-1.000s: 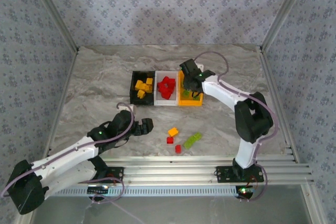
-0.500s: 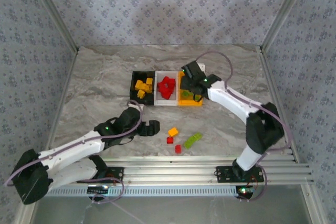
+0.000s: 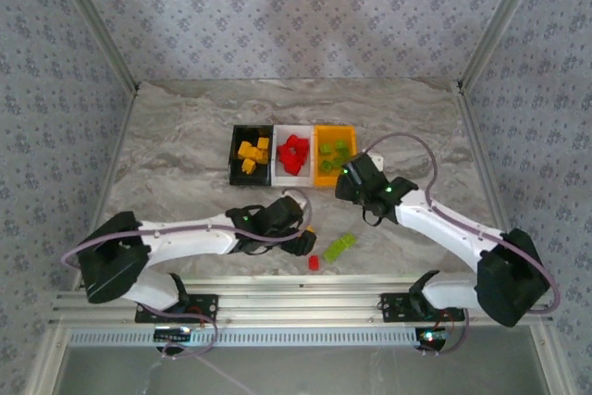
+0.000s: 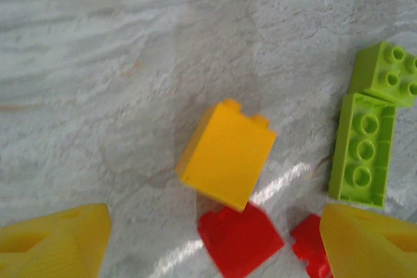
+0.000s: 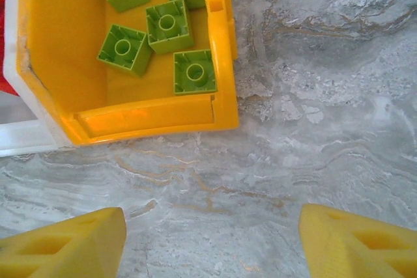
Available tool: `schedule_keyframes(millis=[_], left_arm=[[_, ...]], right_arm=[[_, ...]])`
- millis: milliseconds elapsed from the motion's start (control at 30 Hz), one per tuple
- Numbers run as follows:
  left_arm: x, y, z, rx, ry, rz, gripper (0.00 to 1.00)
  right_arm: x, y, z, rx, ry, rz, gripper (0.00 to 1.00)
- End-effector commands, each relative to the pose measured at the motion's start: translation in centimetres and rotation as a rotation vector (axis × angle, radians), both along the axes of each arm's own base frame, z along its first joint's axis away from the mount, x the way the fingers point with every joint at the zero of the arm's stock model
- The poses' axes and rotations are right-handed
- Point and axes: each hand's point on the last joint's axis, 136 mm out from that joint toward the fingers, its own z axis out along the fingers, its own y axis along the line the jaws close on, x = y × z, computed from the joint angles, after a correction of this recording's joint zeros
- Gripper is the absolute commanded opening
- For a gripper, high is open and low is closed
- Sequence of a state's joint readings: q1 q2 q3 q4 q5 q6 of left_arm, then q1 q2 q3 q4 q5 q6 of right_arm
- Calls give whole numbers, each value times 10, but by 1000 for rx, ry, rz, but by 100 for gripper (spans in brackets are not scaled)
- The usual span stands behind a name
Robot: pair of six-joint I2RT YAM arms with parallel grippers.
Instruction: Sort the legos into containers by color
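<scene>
Three containers stand in a row: a black one (image 3: 235, 162) holding yellow-orange legos, a white one (image 3: 294, 181) holding red ones, and an orange one (image 3: 334, 179) (image 5: 58, 50) holding several lime green ones (image 5: 169, 25). Loose on the table lie a yellow-orange brick (image 4: 227, 155), two red bricks (image 4: 240, 239) (image 4: 309, 249) and two green bricks (image 4: 363, 151) (image 4: 388, 73). My left gripper (image 3: 298, 236) (image 4: 215, 242) hovers open over the yellow-orange and red bricks, holding nothing. My right gripper (image 3: 351, 182) (image 5: 212, 239) hangs open and empty just in front of the orange container.
The marble table (image 3: 185, 154) is walled on three sides, with a metal rail (image 3: 305, 293) along its near edge. A red brick (image 3: 314, 263) and the green pair (image 3: 339, 246) lie between the two arms. The white container's rim (image 5: 19, 138) adjoins the orange one.
My left arm swung right to the loose bricks and its jaws narrowed a little. My right gripper opened and drew back from over the orange container toward the front.
</scene>
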State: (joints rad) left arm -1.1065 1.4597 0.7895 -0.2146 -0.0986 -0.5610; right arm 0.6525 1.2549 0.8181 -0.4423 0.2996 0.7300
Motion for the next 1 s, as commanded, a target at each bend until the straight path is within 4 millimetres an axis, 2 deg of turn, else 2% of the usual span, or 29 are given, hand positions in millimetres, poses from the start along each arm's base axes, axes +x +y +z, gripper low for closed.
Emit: schedule_keyframes(millis=[0, 267, 333, 600, 700, 833, 967], left_arm=[[14, -11, 2, 73, -67, -37, 83], [23, -14, -28, 201, -52, -39, 82], [23, -16, -33, 214, -47, -46, 77], [15, -21, -43, 228, -21, -69, 45], [18, -16, -39, 233, -42, -48, 37], [30, -5, -24, 225, -97, 12, 29], [58, 22, 11, 166, -152, 131, 24]], right_arm=[[-5, -8, 5, 26, -16, -40, 73], [-11, -21, 15, 57, -54, -71, 75], [-12, -23, 17, 63, -58, -78, 75], [-14, -33, 20, 67, -64, -103, 75], [-13, -36, 19, 72, -66, -115, 75], [-12, -36, 19, 78, -71, -117, 75], [-11, -37, 22, 82, -83, -124, 74]])
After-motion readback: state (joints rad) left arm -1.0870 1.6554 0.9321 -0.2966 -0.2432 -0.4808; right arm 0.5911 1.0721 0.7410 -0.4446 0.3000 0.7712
